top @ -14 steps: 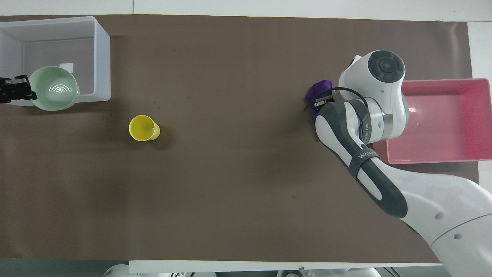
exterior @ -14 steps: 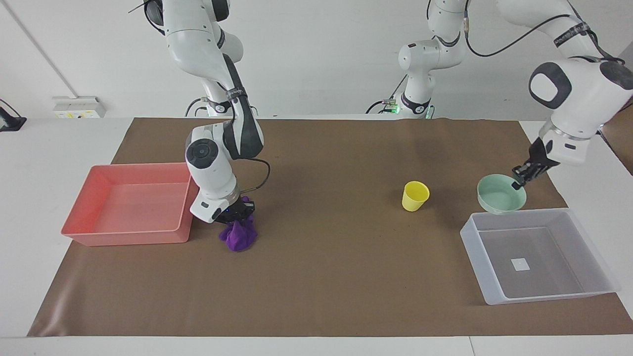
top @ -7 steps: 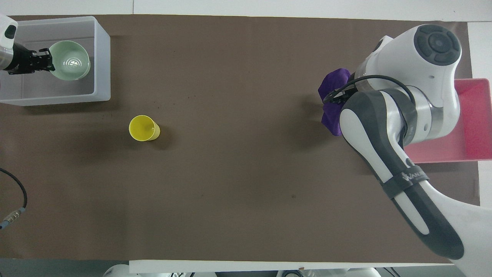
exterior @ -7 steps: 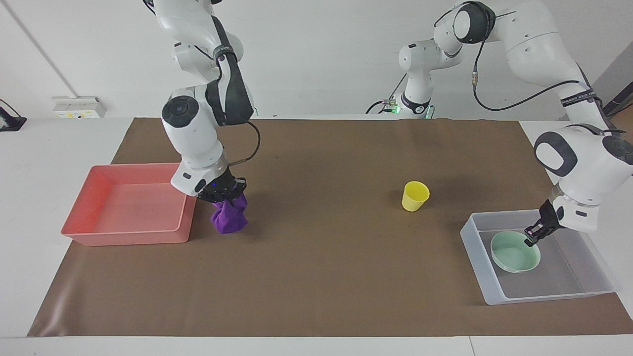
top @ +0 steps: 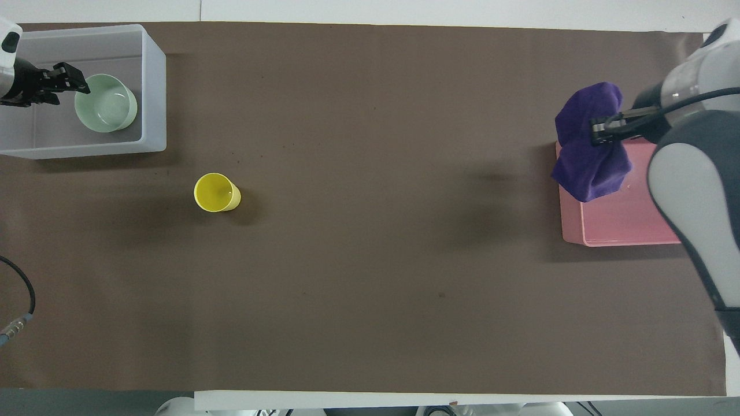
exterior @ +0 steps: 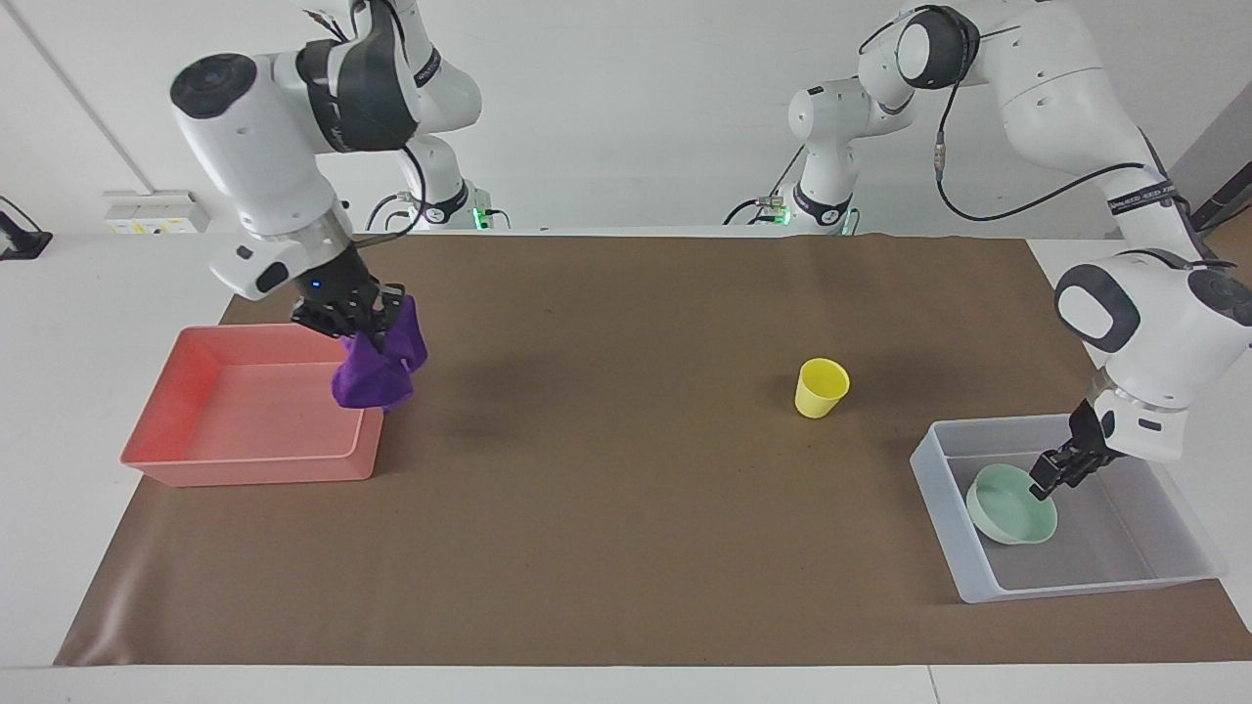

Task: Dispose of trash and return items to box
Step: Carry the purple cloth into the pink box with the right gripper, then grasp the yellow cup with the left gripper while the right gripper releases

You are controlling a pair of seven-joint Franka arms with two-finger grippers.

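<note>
My right gripper [exterior: 354, 321] is shut on the deep-purple rag [exterior: 377, 376] and holds it in the air over the edge of the pink tray [exterior: 254, 469] that faces the table's middle. In the overhead view the rag [top: 587, 156] hangs from the gripper [top: 595, 130] over that edge. My left gripper [exterior: 1045, 481] is low inside the translucent bin [exterior: 1076, 584], opening at the rim of the mint-green bowl [exterior: 1007, 508], which sits low in the bin. The yellow cup [exterior: 820, 387] stands upright on the brown mat, nearer to the robots than the bin.
The pink tray [top: 624, 225] lies at the right arm's end of the mat and has nothing in it. The bin [top: 153, 86] lies at the left arm's end. A grey cable [top: 17, 323] shows at the mat's edge near the left arm.
My right gripper has lifted the rag higher and carried it from beside the tray to over its edge. My left gripper has lowered the bowl a little deeper into the bin.
</note>
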